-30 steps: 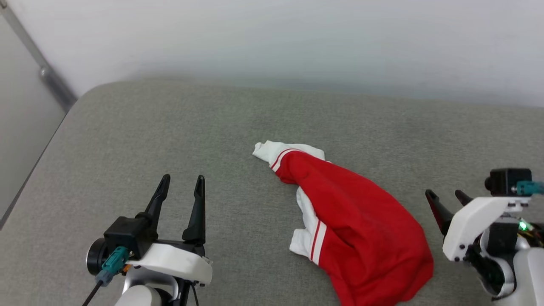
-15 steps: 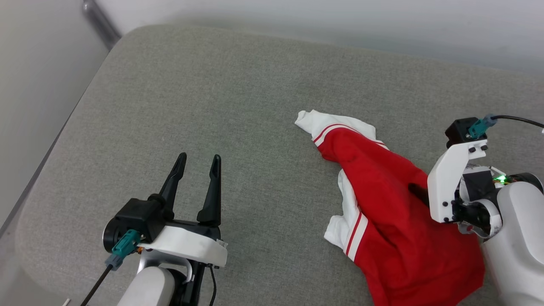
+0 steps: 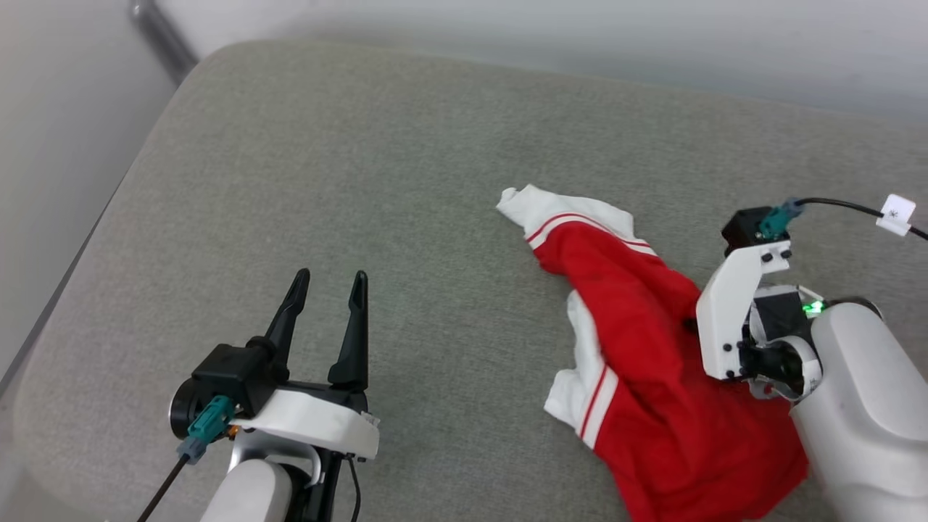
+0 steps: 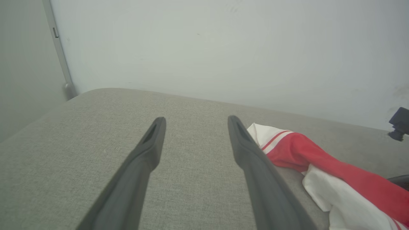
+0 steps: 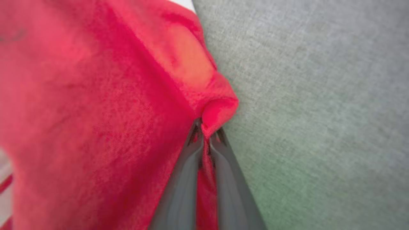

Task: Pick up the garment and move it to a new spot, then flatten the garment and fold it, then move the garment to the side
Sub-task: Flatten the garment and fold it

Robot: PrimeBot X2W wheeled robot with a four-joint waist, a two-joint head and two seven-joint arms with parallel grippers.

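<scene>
Now the right pincer is clamped on a red fold of the garment, thin limp stuff likely to sag from one pinch, left pincer gaping empty.

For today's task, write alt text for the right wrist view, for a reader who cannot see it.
The right pincer, shut, pinches a raised fold at the edge of a red jersey spread across the left side. Grey woven cushion lies to the right.
</scene>
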